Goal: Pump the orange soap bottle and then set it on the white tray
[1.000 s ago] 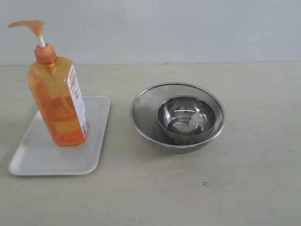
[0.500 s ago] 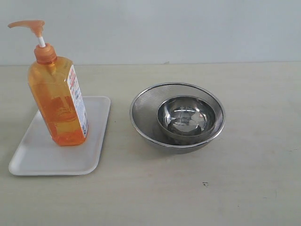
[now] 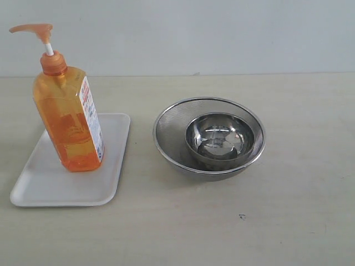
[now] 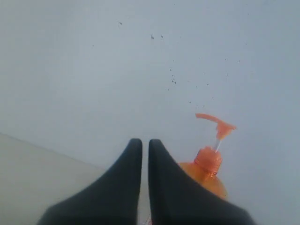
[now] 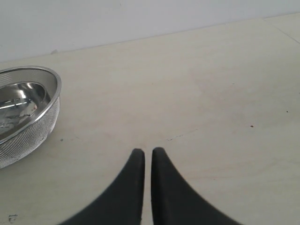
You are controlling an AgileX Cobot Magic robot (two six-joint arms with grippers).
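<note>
The orange soap bottle (image 3: 69,119) stands upright on the white tray (image 3: 39,188) at the left of the table, its pump head pointing left. No arm shows in the exterior view. In the left wrist view my left gripper (image 4: 145,143) is shut with nothing between its black fingers; the orange soap bottle's pump and shoulder (image 4: 208,161) rise behind one finger, apart from it. In the right wrist view my right gripper (image 5: 147,152) is shut and empty above bare tabletop.
A round steel mesh strainer (image 3: 166,138) with a small steel bowl (image 3: 219,136) inside it sits at the table's middle. Its rim (image 5: 47,93) shows in the right wrist view. A pale wall stands behind the table.
</note>
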